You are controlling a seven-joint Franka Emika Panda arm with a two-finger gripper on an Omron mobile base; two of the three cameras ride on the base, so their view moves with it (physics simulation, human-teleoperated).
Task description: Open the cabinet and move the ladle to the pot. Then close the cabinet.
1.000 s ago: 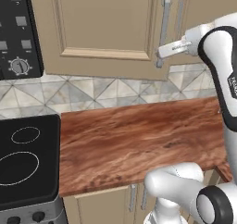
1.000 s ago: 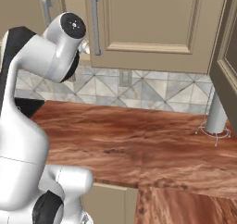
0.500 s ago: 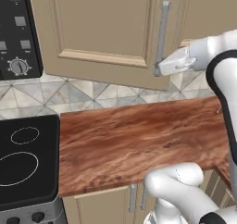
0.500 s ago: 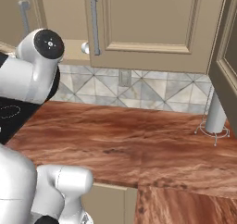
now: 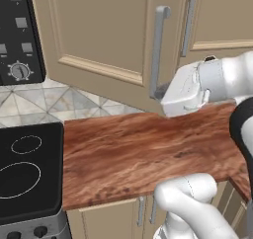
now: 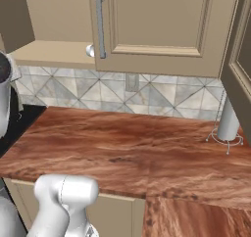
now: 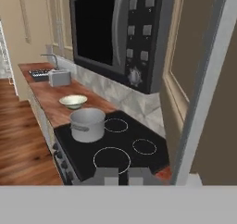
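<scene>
The cabinet's (image 5: 99, 30) left door stands swung out from the wall, and its long silver handle (image 5: 158, 50) tilts with it. My gripper (image 5: 161, 92) is at the handle's lower end. In the hand view my gripper (image 7: 122, 176) has its fingertips almost together with nothing between them, and the handle (image 7: 203, 89) runs past just to their right. The right door (image 6: 162, 20) is closed. A small silvery round end (image 6: 90, 50) lies on the cabinet floor beside it; I cannot tell if it is the ladle. The grey pot (image 7: 88, 123) stands on the stove.
A black stove (image 5: 24, 174) adjoins the wooden counter (image 5: 138, 149). A microwave (image 7: 111, 28) hangs above the stove. A pale green bowl (image 7: 73, 101) and a toaster (image 7: 59, 78) sit on the counter beyond the pot. A grey post on a wire stand (image 6: 228, 123) is at the right.
The left door has swung outward from the wall with my gripper at its handle. My fingers have closed in. The arm has mostly left the right base view.
</scene>
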